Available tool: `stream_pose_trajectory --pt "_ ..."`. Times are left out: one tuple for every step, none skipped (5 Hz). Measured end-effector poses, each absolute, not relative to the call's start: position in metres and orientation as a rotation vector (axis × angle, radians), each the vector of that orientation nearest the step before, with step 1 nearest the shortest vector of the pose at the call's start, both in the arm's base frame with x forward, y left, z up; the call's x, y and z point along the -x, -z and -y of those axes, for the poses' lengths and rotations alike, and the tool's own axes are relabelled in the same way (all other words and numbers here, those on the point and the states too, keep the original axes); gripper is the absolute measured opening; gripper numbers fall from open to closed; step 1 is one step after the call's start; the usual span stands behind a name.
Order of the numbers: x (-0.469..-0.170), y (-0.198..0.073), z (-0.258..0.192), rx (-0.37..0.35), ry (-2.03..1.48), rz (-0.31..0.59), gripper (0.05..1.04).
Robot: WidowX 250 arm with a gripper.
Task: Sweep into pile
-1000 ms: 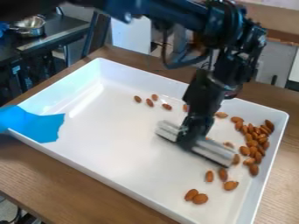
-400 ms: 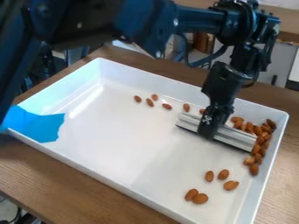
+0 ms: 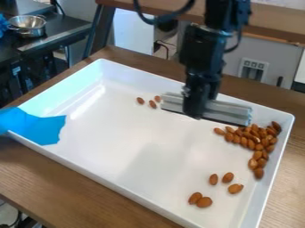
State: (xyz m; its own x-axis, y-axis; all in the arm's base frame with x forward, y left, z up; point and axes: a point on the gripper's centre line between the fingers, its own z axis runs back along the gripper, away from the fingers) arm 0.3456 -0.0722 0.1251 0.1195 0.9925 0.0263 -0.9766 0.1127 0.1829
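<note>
The black arm (image 3: 226, 15) comes down from the top edge of the view, right of the middle. Its wrist (image 3: 202, 55) is almost upright, only a little tilted, and the claw (image 3: 195, 107) points downward, with something in its grasp. A black cable (image 3: 156, 21) bends beside the arm.

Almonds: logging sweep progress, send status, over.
End effector gripping bar, far side of tray. Almonds mostly bunched right; five strays near side, three far side. Bar between those three and bunch.

Almonds (image 3: 254, 138) lie in the tray (image 3: 128, 180), on the table (image 3: 71, 189).
</note>
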Motion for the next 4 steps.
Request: stream_pose_trajectory --pt "-0.320 -0.122 0.071 -0.186 -1.390 -0.104 0.380" --pt "-0.295 -0.103 0.074 -0.239 -1.337 -0.067 0.380" --pt "-0.281 -0.083 0.075 -0.288 -1.308 -0.045 0.380" --pt "-0.270 -0.071 0.076 -0.320 -1.282 -0.031 0.380"
